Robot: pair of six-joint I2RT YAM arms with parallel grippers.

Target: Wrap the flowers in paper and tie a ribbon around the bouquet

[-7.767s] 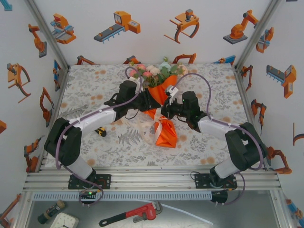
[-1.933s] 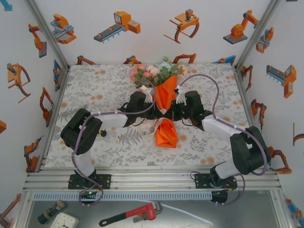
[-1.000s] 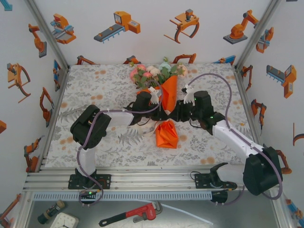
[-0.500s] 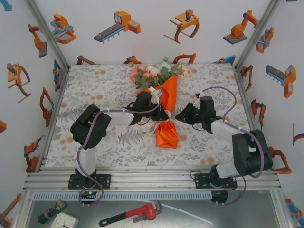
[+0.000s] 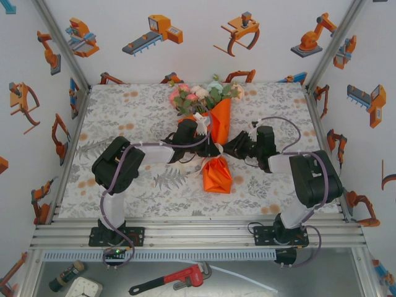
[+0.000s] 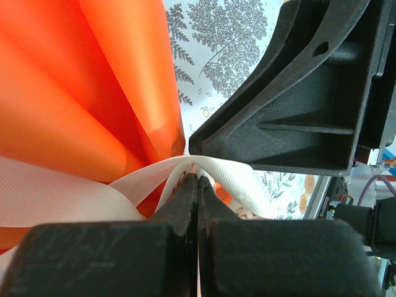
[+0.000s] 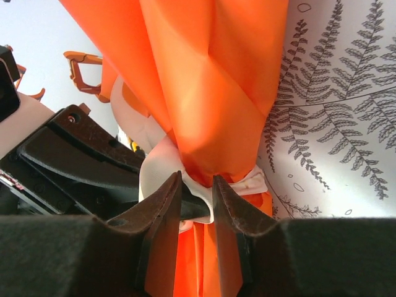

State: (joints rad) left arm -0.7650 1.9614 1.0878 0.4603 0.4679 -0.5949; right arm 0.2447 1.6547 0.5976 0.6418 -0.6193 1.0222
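The bouquet lies mid-table with the flowers at its far end and the orange paper cinched into a cone. The cream ribbon is wound round the narrow waist. My left gripper is at the waist from the left, shut on a fold of ribbon. My right gripper comes in from the right. Its jaws stand a little apart, straddling the ribbon at the cinch right by the left fingertips. One right finger looms just beyond the left tips.
The floral tablecloth has free room to the left and right of the bouquet. Printed walls close off both sides and the back. An aluminium rail runs along the near edge, with a red pipe wrench below it.
The right gripper drew away to the right of the cone, then came back to the cinch as its arm folded in. The left gripper closed on the ribbon.
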